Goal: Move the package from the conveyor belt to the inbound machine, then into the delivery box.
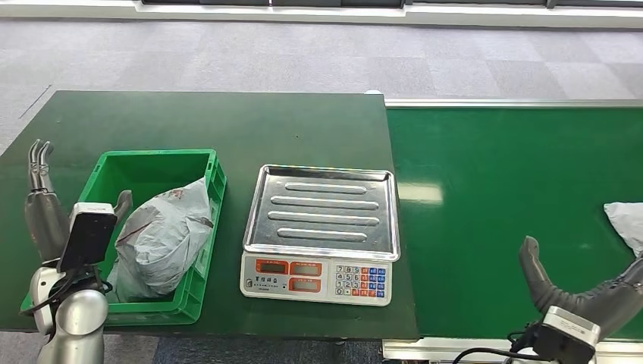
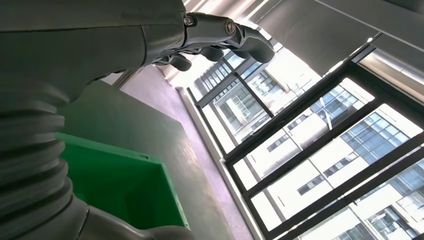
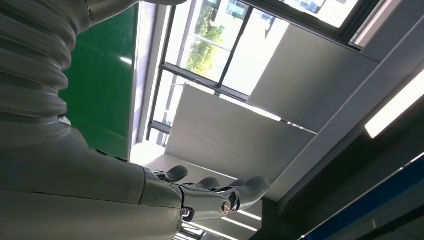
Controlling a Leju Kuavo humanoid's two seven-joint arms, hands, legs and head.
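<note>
A grey plastic package (image 1: 161, 236) lies inside the green delivery box (image 1: 199, 282) on the dark green table. Another pale package (image 1: 628, 224) lies on the green conveyor belt (image 1: 500, 197) at the far right edge. The inbound machine, a scale with a bare steel tray (image 1: 324, 208), stands between box and belt. My left hand (image 1: 42, 199) is raised left of the box, fingers up and apart, holding nothing; its fingers (image 2: 220, 37) hang free in the left wrist view. My right hand (image 1: 588, 292) hovers low over the belt near the pale package, open, fingers (image 3: 220, 192) spread.
The scale's keypad and displays (image 1: 318, 277) face me. The table's front edge runs just below the box and scale. Grey carpet floor (image 1: 303, 53) lies beyond the table. A silver rail (image 1: 515, 102) borders the belt's far side.
</note>
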